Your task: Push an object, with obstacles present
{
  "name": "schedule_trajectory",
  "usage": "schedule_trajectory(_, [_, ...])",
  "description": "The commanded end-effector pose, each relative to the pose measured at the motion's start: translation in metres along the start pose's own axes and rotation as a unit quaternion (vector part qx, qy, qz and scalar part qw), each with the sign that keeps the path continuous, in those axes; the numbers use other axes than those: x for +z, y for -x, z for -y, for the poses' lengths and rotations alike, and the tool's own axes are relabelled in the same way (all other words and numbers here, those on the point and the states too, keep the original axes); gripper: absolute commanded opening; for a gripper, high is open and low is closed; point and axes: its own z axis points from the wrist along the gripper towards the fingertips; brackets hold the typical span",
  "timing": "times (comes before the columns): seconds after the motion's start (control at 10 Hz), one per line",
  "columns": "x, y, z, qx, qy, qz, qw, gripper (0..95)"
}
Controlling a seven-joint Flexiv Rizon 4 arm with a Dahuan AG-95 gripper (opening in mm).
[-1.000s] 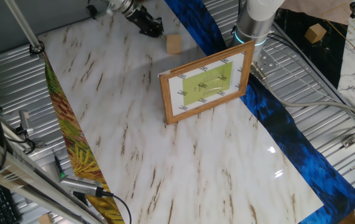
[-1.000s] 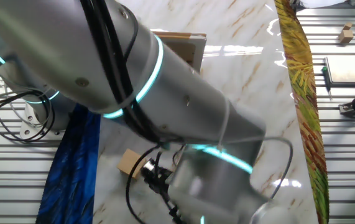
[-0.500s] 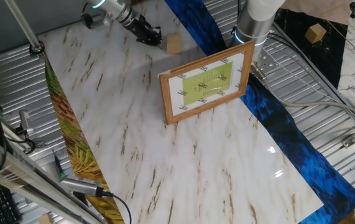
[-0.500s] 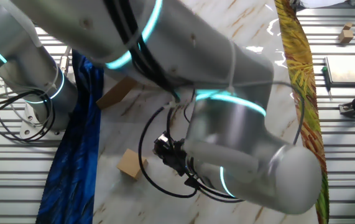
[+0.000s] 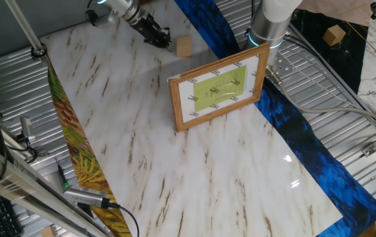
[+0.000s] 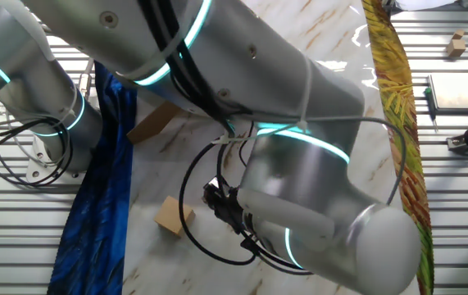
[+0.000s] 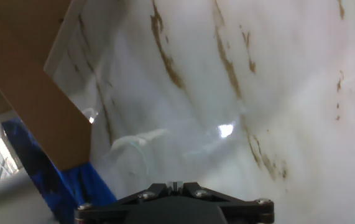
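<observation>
At the far side of the table [image 5: 174,171], the gripper [image 5: 164,41] hangs low over the marble, its dark fingers pointing right and slightly near. Whether the jaws are open or closed cannot be told. One fixed view shows them only as a small dark shape. In the other fixed view the arm [image 6: 299,205] hides most of them. The hand view shows just the gripper's black body at its bottom edge.

Just right of the fingertips lies the block [image 5: 184,45], a small tan wooden cube flat on the marble. A thin strip of bare table shows between it and the gripper, so they look apart, though only barely. In the other fixed view the block sits near the blue cloth [image 6: 102,188], with the gripper just beside it.

Nearer than the block and a little right stands the frame [image 5: 219,86], upright on its long edge. It is wood-rimmed with a yellow-green picture, and well apart from both block and gripper.

The blue cloth runs along the table's right edge, passing right of the block and behind the frame. A leaf cloth [image 5: 76,145] runs along the left edge. The arm's base [image 5: 267,23], with a teal ring, stands at the far right, past the blue cloth.
</observation>
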Motion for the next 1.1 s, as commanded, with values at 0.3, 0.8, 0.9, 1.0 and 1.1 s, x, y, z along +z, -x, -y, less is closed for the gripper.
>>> schedule_trajectory(0.3, [0.001,-0.002,-0.002,0.002,-0.034,0.016,0.9993,0.0])
schedule_trajectory(0.8, [0.001,-0.004,-0.002,0.010,-0.041,0.022,0.9989,0.0])
schedule_trajectory(0.9, [0.000,-0.010,0.000,0.015,-0.047,0.029,0.9984,0.0])
schedule_trajectory(1.0, [-0.001,-0.024,0.003,0.023,-0.055,0.040,0.9974,0.0])
schedule_trajectory(1.1, [-0.002,-0.044,0.007,0.027,-0.058,0.047,0.9968,0.0])
